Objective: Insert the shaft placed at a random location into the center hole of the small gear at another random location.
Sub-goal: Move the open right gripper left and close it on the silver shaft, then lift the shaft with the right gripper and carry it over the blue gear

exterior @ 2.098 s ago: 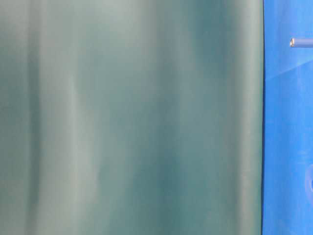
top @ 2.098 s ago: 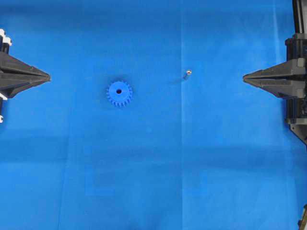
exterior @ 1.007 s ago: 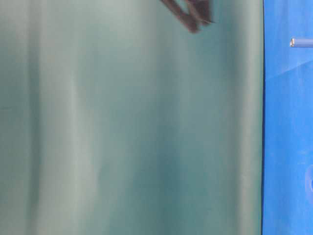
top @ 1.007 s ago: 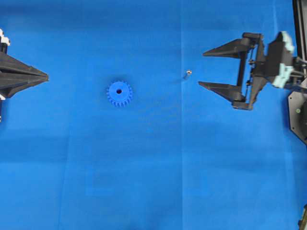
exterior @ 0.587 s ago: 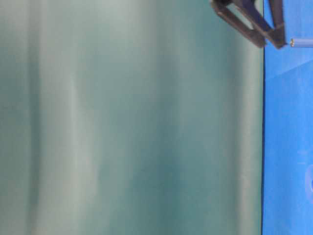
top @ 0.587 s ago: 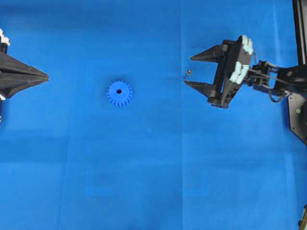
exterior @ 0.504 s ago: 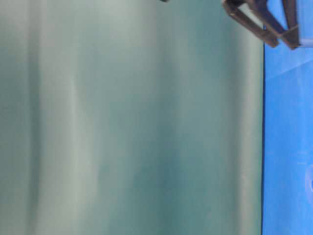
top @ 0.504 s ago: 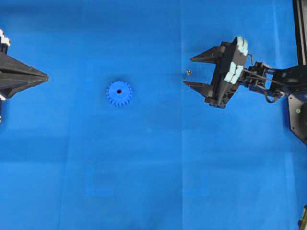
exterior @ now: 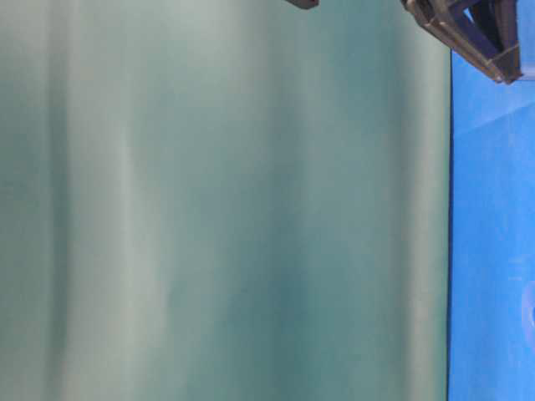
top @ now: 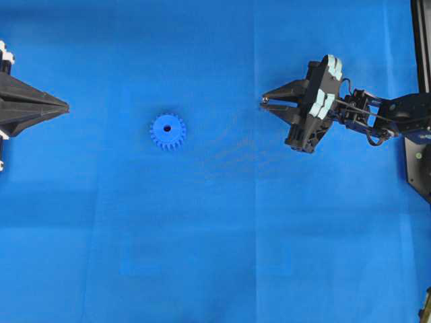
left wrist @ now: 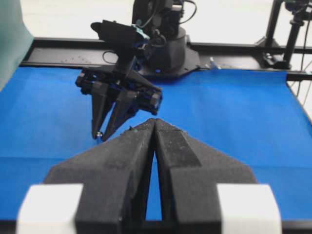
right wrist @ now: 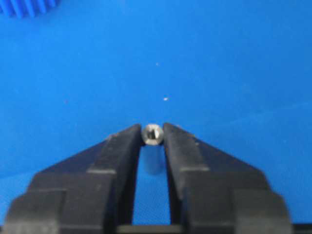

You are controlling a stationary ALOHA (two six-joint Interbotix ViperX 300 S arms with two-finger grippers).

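Note:
The small gear (top: 168,131) lies flat on the blue cloth, left of the middle, its dark center hole (top: 167,128) facing up. A toothed edge of the gear (right wrist: 24,7) shows at the top left of the right wrist view. My right gripper (top: 264,102) is shut on the shaft (right wrist: 152,134), a shiny pin standing upright between the fingertips, low over the cloth and well to the right of the gear. The same pinch on the shaft (left wrist: 99,134) appears in the left wrist view. My left gripper (top: 67,105) is shut and empty at the far left edge.
A black frame rail (top: 421,20) runs along the right edge, by the right arm's base (left wrist: 165,44). A green backdrop (exterior: 226,200) fills most of the table-level view, where the right gripper (exterior: 506,71) shows only as dark tips at the top right.
My right gripper came in from the right with jaws wide, reached the shaft and closed on it. The gear and the left gripper have not moved.

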